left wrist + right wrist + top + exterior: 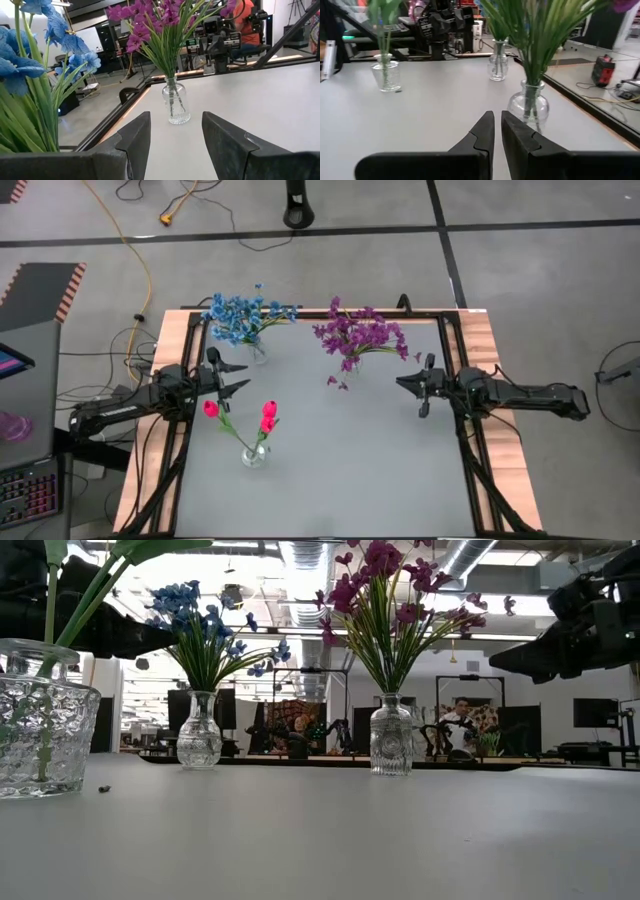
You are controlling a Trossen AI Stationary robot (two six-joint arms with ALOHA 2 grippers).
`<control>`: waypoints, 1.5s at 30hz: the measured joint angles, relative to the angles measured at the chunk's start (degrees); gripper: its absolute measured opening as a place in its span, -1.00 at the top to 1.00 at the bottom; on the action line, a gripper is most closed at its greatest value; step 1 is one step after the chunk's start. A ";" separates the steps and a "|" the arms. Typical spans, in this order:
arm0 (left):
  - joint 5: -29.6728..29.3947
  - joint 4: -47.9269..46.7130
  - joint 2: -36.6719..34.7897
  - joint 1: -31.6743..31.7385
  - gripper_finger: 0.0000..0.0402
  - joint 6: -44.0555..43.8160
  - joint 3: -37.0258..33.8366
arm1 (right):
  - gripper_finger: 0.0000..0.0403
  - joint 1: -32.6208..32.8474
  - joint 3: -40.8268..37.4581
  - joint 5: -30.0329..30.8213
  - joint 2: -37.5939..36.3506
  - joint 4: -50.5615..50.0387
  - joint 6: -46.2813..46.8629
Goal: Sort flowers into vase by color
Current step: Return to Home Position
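Observation:
Three glass vases stand on the grey table. Blue flowers (pixel 240 315) fill the far-left vase (pixel 199 730). Purple flowers (pixel 358 332) fill the far-middle vase (pixel 391 735). Three pink-red tulips (pixel 268 418) stand in the near-left vase (pixel 255 453). My left gripper (pixel 244 377) hangs level and open at the table's left, between the blue and the tulip vase, with nothing between its fingers (pixel 137 135). My right gripper (pixel 402 383) hangs level at the table's right, near the purple vase (pixel 530 102). Its fingers are shut to a thin slit (pixel 497 120) and hold nothing.
A few purple sprigs hang over the table in front of the purple vase. A black frame (pixel 455 320) runs round the table top. The middle and near right of the table (pixel 370 470) are bare grey surface.

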 joint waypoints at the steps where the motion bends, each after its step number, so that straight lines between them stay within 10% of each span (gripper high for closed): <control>1: -0.02 0.00 0.00 0.00 0.17 0.02 0.00 | 0.69 0.00 0.00 -0.67 0.00 0.06 0.15; 45: -1.66 -0.28 0.00 -0.02 0.17 -1.86 0.00 | 0.69 -0.04 0.31 -2.14 -7.61 -1.77 -1.38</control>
